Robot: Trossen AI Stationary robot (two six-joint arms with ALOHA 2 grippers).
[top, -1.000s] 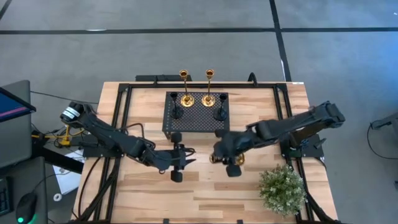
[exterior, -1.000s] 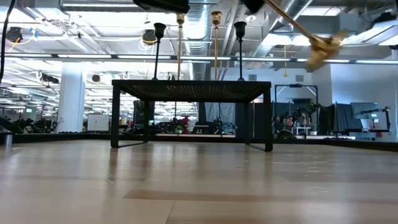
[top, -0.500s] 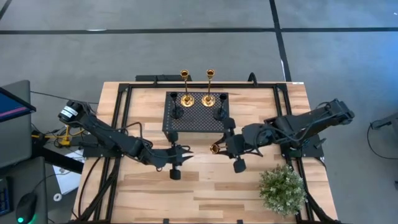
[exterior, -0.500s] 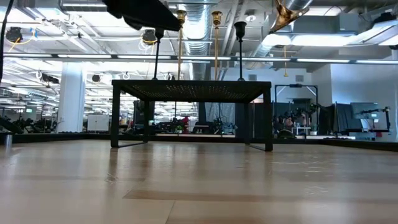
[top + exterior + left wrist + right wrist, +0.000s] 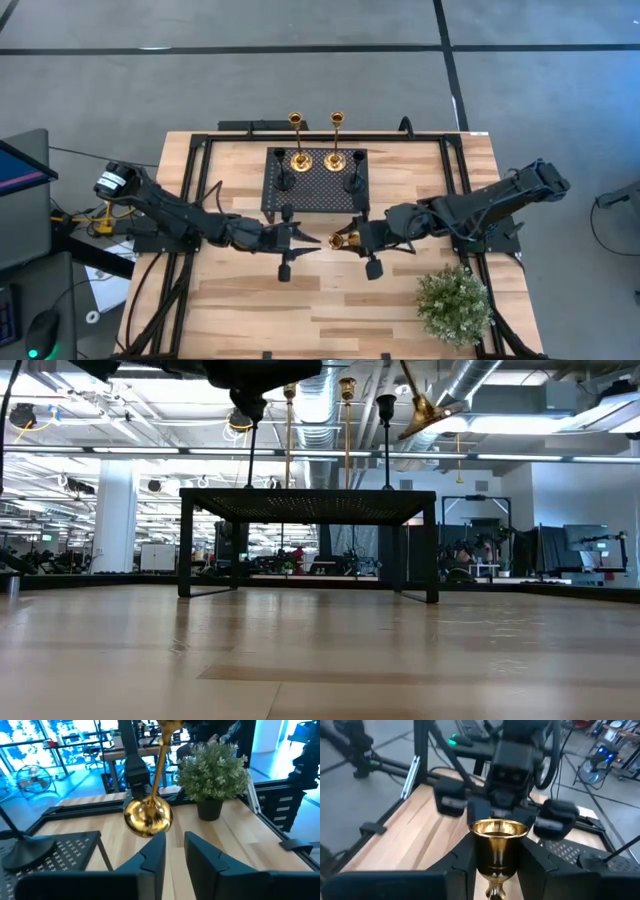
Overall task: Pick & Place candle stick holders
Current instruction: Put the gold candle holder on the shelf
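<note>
My right gripper (image 5: 352, 241) is shut on the short gold holder (image 5: 337, 241), in the air just in front of the black perforated stand (image 5: 315, 198). My left gripper (image 5: 303, 243) faces it, open by a narrow gap. In the left wrist view its fingertips (image 5: 175, 845) are just short of the holder's round base (image 5: 148, 817); I see no touch. Two tall gold holders (image 5: 297, 158) (image 5: 336, 158) and two short black ones (image 5: 284, 181) (image 5: 354, 183) stand on their round bases on the stand's top. My right gripper pinches the gold holder between its two fingers (image 5: 464, 857) on the cup at its top end (image 5: 498, 827). The fingers come roughly level from the table's right. The holder is lifted clear and tilted, its round base (image 5: 148, 817) down.
A small green plant (image 5: 455, 303) in a dark pot stands at the near right of the table. Black frame rails run along the table's left, right and far sides. Bare wood lies between the stand and the near edge.
My right gripper has carried the gold holder toward the table's left and turned it, so its base now points down. My left gripper has turned a little, nearly in place.
</note>
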